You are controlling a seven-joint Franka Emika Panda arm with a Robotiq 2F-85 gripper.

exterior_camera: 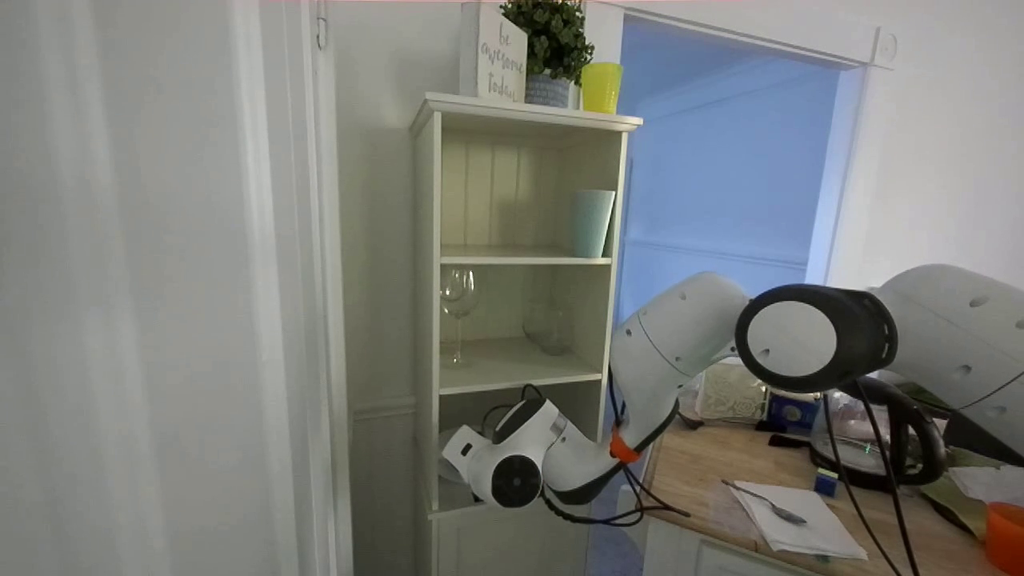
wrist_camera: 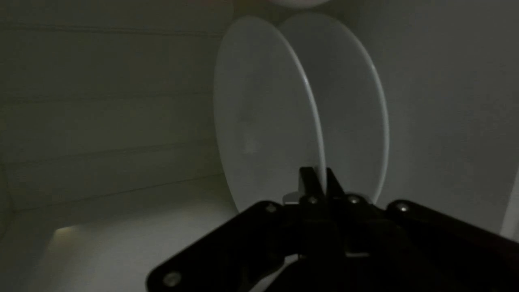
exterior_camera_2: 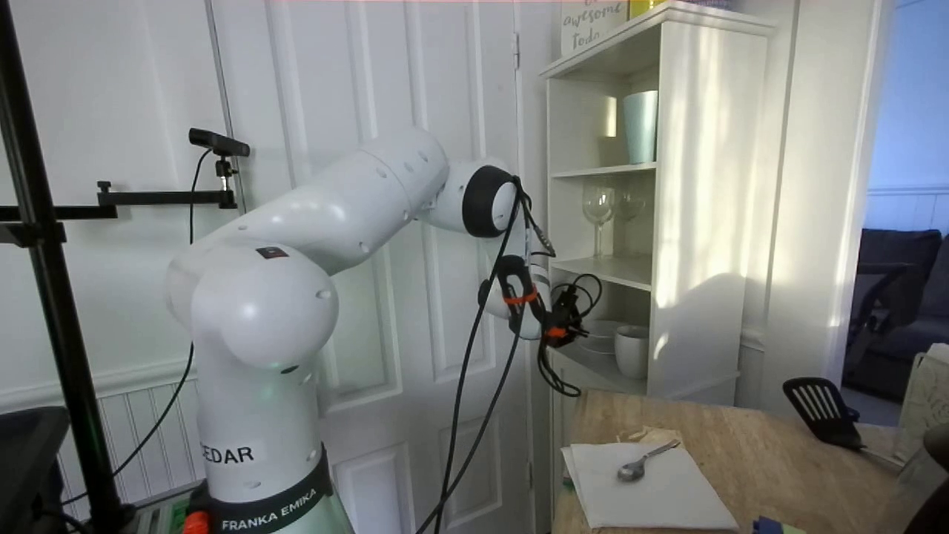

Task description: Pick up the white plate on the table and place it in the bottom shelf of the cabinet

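I'm watching the claw (wrist_camera: 321, 178) pinching the white plate (wrist_camera: 263, 109) by its rim, jaws nearly together | plate is being held inside the bottom shelf (exterior_camera_2: 604, 366), near 1 other plate (wrist_camera: 357, 101) | probably handling light, stiff, slick, breakable; rim is offering the best hold

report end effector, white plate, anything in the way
End effector shut on white plate. Held over bottom shelf, not released. Second plate beneath, possibly in the way; white cup nearby.

White plate (wrist_camera: 263, 117) — rim pinched, inside cabinet (exterior_camera_2: 693, 211)
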